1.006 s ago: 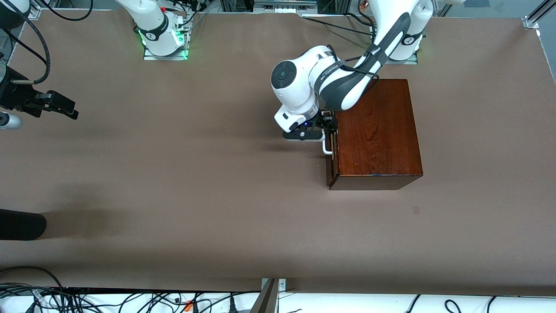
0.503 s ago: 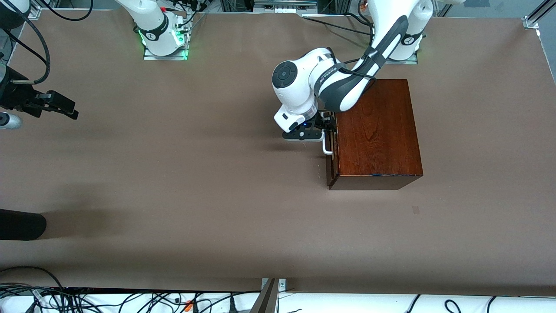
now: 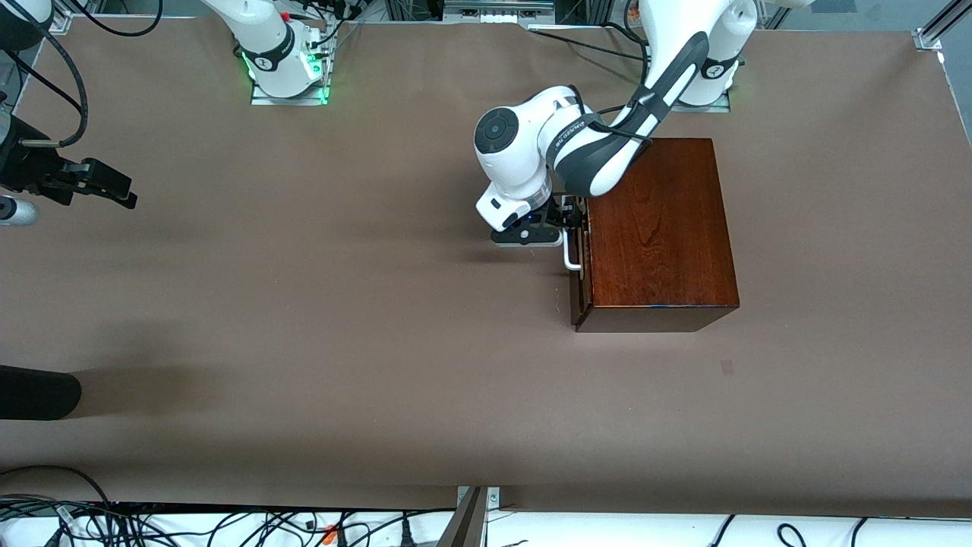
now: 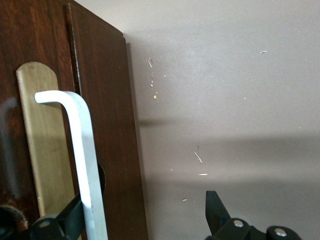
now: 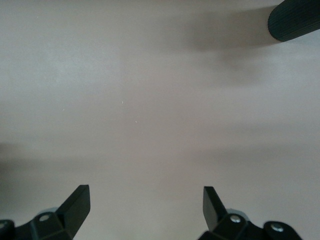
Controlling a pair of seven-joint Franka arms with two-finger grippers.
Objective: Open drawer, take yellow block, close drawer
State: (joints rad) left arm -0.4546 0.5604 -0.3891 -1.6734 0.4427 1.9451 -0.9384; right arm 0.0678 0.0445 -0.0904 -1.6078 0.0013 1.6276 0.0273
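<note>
I am a pair of arms at a brown bench (image 3: 342,342). A dark reddish-brown wooden box (image 3: 659,228) stands toward my left arm's end of the bench. Its drawer front (image 4: 107,140) faces the middle of the bench, and the drawer looks shut or very nearly so, with only a thin dark seam showing along the front.

My left end effector (image 3: 568,224) sits low at the drawer front, right at the white U-shaped handle (image 3: 571,254). In the left wrist view the handle's white bar (image 4: 82,160) runs across a pale brass-coloured plate (image 4: 42,150), and one of my dark fingers (image 4: 67,222) lies right beside the bar, while the other finger (image 4: 215,212) stands well apart over bare bench. So the fingers are spread wide and straddle the bar without clamping it.

My right end effector (image 3: 102,184) waits in the air over the right arm's end of the bench. Its two dark fingertips (image 5: 75,205) are spread wide with nothing between them. A dark ribbed rounded object (image 5: 295,20) shows at the edge of that wrist view.

No yellow block shows in any view.
</note>
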